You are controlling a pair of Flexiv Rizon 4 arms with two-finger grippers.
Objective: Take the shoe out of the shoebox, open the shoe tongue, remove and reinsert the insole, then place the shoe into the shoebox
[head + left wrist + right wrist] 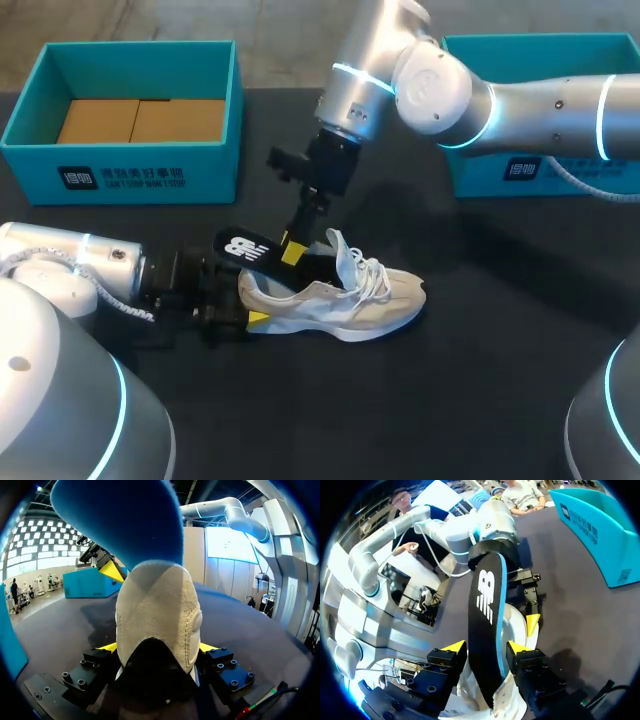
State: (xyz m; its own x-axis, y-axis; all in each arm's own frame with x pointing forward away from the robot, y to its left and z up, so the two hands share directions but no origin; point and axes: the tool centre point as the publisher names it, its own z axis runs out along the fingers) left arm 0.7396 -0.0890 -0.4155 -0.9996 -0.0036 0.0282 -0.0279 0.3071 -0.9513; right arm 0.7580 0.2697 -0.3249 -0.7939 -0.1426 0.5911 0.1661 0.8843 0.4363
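A beige and white shoe (345, 297) lies on its sole at the middle of the black table, toe to the right. My left gripper (246, 303) is shut on its heel (157, 615), one yellow tip on each side. Out of the shoe's opening, up over the heel, sticks a black insole (245, 247) with a blue underside (120, 520). My right gripper (292, 250) comes down from above and is shut on that insole (485, 610), the fingers (454, 647) pressing its two edges. The insole's front end is hidden inside the shoe.
An open teal shoebox (120, 170) with brown cardboard inside stands at the back left. Another teal box (545, 170) stands at the back right, partly behind my right arm. Bare black table lies in front of the shoe and to its right.
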